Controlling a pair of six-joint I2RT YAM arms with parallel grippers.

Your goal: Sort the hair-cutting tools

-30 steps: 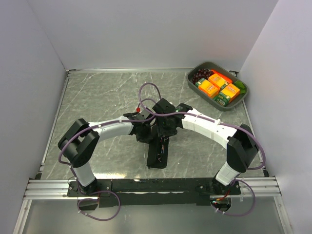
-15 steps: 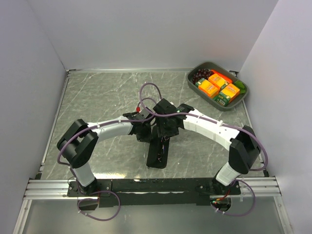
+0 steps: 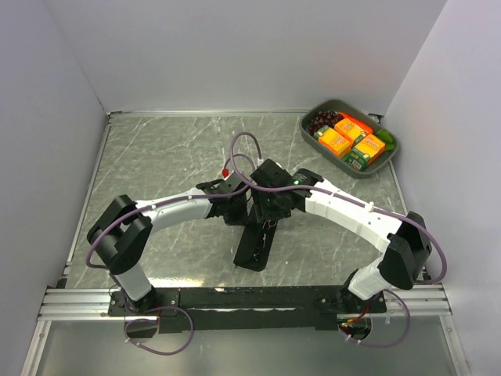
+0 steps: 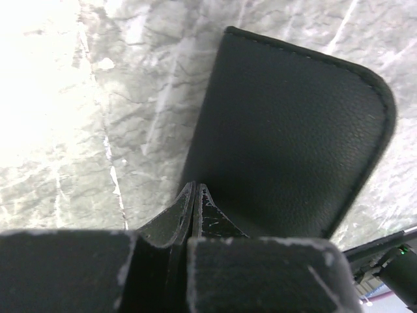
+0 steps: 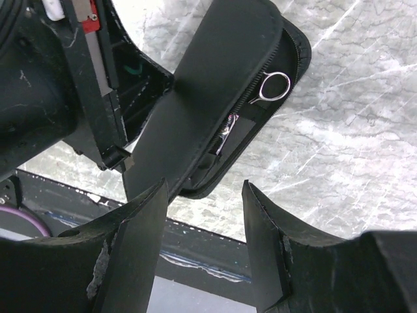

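Two arms meet over black zip case (image 3: 252, 251) near mid-table (image 3: 156, 157) | left gripper (image 4: 195, 195): clenched on the edge of the case's lifted flap | right gripper (image 5: 203, 195): jaws apart, holding nothing, above the case | scissors (image 5: 275, 85): one silver ring handle pokes from the zip opening

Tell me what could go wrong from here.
1. The left gripper pinches only the edge of the flap of the case. A slip would probably drop the flap back over the opening.
2. Only one ring of the scissors pokes past the zip. The open right gripper may miss it or snag the zip.
3. Both wrists crowd over the case and could knock together.
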